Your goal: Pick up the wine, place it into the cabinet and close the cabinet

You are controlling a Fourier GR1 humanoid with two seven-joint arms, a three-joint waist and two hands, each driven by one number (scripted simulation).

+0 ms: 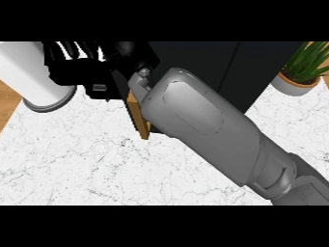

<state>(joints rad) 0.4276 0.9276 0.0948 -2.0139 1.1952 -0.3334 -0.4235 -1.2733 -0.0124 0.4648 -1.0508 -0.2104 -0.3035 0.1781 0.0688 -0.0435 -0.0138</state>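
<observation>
Across the marble desk (74,164) the right forearm (210,130) slants up from the lower right corner, passing the wooden edge of the cabinet door (143,120), which looks ajar from the way it juts out. Beyond it the right hand (89,65) sits at the front of the dark cabinet (224,62). I cannot tell whether it is open or closed. The wine cannot be made out; it is likely hidden by the hand or already inside.
</observation>
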